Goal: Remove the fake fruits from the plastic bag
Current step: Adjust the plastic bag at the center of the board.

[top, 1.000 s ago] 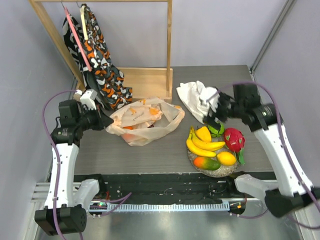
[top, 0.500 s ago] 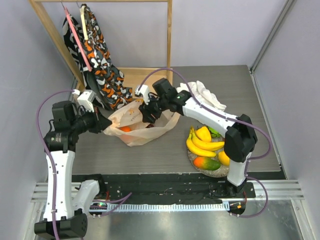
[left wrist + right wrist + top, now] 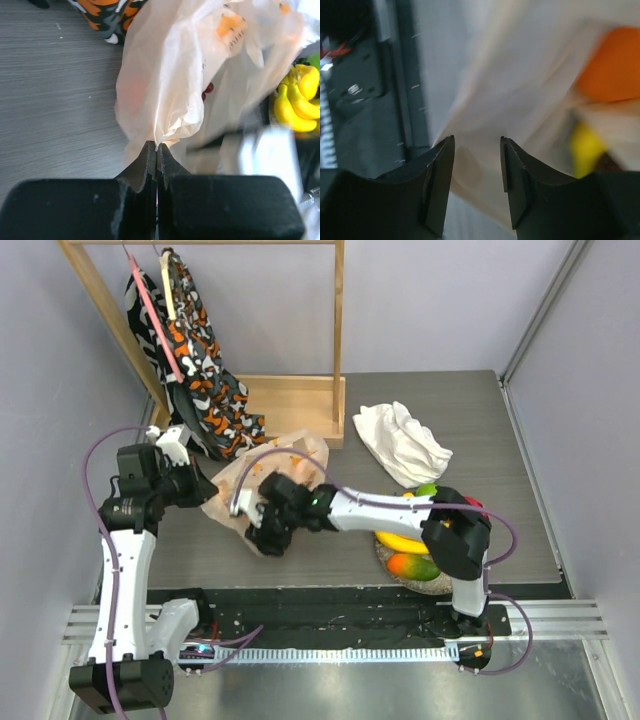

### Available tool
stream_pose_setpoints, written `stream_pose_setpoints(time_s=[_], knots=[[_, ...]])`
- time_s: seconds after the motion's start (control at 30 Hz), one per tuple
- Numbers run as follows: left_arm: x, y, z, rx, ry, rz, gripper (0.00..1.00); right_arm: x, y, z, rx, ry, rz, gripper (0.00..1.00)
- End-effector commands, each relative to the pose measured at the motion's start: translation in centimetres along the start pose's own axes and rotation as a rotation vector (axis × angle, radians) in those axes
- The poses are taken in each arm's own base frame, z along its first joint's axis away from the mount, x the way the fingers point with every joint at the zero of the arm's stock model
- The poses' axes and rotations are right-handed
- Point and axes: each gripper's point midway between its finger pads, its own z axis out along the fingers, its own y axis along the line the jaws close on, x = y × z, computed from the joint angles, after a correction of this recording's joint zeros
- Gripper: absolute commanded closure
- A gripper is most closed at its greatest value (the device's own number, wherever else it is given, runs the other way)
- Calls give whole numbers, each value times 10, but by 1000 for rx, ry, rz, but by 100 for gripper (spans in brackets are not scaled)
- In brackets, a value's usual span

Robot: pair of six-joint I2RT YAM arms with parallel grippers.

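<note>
The pale peach plastic bag [image 3: 268,472] lies left of centre on the table, bunched and partly lifted at its left end. My left gripper [image 3: 207,490] is shut on a fold of the plastic bag [image 3: 170,65], pinched at the fingertips [image 3: 150,150]. My right gripper [image 3: 260,538] reaches far left to the bag's near edge, its jaws apart over the film [image 3: 520,75], gripper [image 3: 476,140] open. An orange round [image 3: 615,65] and a yellow fruit [image 3: 585,150] show through the film. On a plate [image 3: 392,562] at the right lie bananas [image 3: 400,541], a mango [image 3: 413,566] and a lime [image 3: 427,490].
A crumpled white cloth [image 3: 402,440] lies at the back right. A wooden rack [image 3: 300,405] with hanging orange-black-white fabric [image 3: 205,380] stands at the back left. The right arm's links [image 3: 380,508] stretch across the plate. The table's front edge and black rail [image 3: 330,605] lie just beyond the right fingers.
The right arm swung from beside the white cloth over to the bag's near edge, and its jaws narrowed. The left gripper kept its pinch on the bag, which now sits more bunched.
</note>
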Motion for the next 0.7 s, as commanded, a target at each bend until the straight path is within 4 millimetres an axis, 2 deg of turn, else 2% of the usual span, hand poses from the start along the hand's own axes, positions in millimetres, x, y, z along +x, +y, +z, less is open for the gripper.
stream_pose_setpoints(time_s=[0.0, 0.1, 0.23, 0.3, 0.37, 0.4, 0.47, 0.53, 0.57, 0.6, 0.67], knots=[[-17, 12, 2, -62, -72, 6, 100, -6, 74, 4, -248, -29, -121, 49], [-16, 11, -3, -70, -72, 5, 100, -24, 77, -7, -256, -62, -160, 50], [-8, 9, -9, -72, -55, 13, 100, -57, 52, -31, -151, -138, -120, 50], [-7, 9, -13, -81, -57, 26, 100, -63, 33, -38, -85, -155, -104, 47], [-9, 10, -15, -91, -66, 31, 100, -64, 9, -38, 20, -153, -87, 38], [-9, 10, -15, -93, -65, 30, 100, -66, 3, -37, 33, -157, -84, 37], [-10, 8, -15, -86, -67, 25, 100, -61, -4, -26, 23, -139, -70, 34], [-15, 6, -15, -79, -80, 21, 100, -69, -8, -22, 18, -154, -53, 33], [-17, 7, -15, -79, -85, 20, 100, -64, -11, -10, 11, -136, -37, 33], [-18, 7, -14, -77, -86, 19, 100, -74, -15, -9, 10, -156, -15, 32], [-20, 6, -14, -75, -90, 21, 100, -77, -18, -2, -17, -163, 17, 33]])
